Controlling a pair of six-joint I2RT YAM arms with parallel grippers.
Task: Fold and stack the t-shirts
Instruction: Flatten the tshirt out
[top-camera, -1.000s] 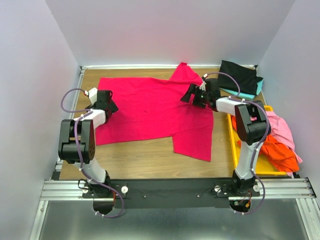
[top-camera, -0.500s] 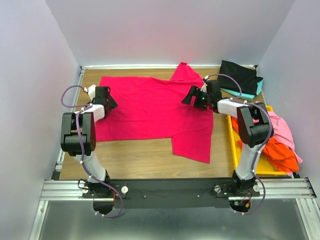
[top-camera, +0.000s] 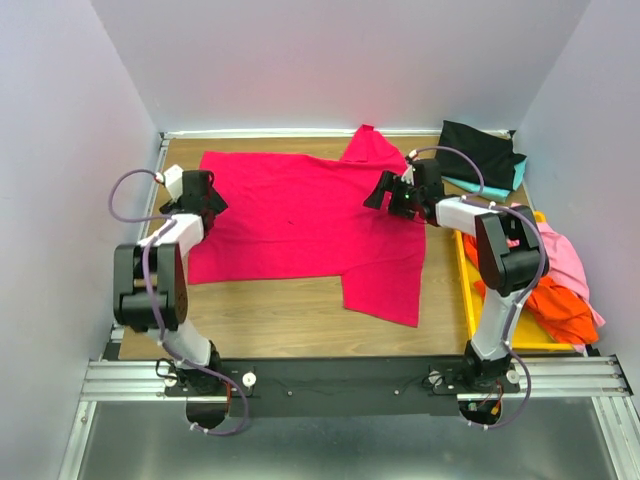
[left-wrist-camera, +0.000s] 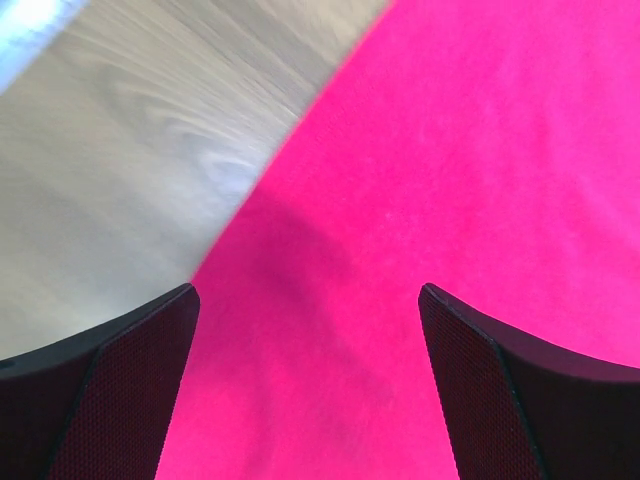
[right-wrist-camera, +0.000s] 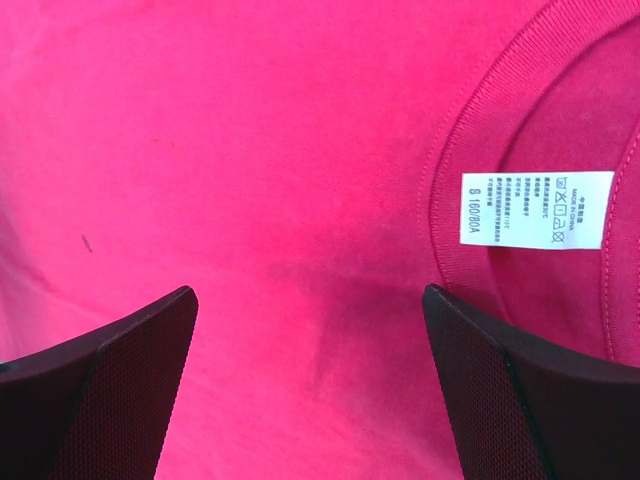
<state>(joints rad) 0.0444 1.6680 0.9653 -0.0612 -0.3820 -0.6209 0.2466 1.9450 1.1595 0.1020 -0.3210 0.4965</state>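
Red shirt (top-camera: 300, 215) lies flat on the table (top-camera: 280, 315), just left of the bin (top-camera: 464, 285). Its long axis runs straight away from the bin, collar end nearest it. Your right gripper (right-wrist-camera: 310, 300) hangs over the collar by the label (right-wrist-camera: 537, 210), jaws spread, holding nothing. Left gripper (left-wrist-camera: 310, 300) is over the edge farthest from the bin, also spread and empty. Each arm has its own end.

Count: five shirts. One red, black (top-camera: 480, 150) and teal (top-camera: 490, 188) beyond the bin, pink (top-camera: 565, 255) and orange (top-camera: 550, 300) in it. One bin.

2 arms far forward, left gripper (top-camera: 212, 203) and right gripper (top-camera: 378, 192) low (jaws wide apart)
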